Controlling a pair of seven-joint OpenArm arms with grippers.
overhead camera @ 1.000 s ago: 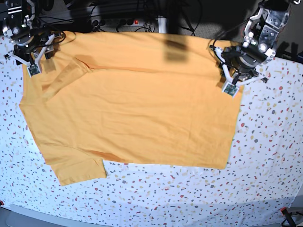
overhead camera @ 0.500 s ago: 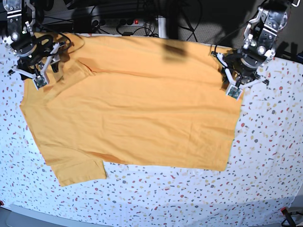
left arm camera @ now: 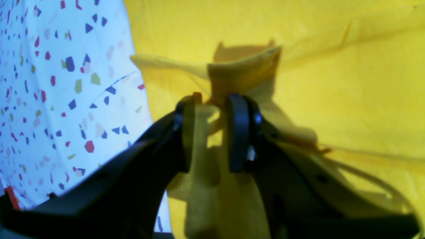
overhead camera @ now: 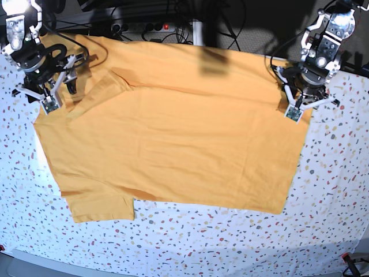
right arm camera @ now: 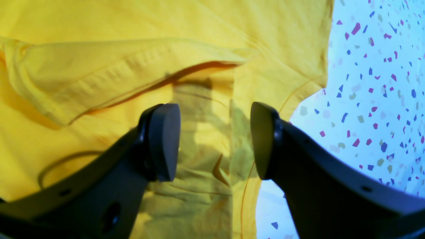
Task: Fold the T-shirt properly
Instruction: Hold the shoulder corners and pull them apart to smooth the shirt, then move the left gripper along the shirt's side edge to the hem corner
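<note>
Lying spread on the speckled bench (overhead camera: 323, 190), the soft, limp T-shirt (overhead camera: 173, 133) is under the left gripper's parted, empty fingers, while the right gripper (right arm camera: 215, 139) gapes empty over a sleeve.

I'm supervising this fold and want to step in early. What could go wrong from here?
The left gripper pinches only a small bunch of the orange-yellow cotton T-shirt near its edge, so the fabric may slip out. The right gripper has its jaws open over the cloth, gripping nothing, and a later one-sided pull could skew the shirt on the speckled table cover.
</note>
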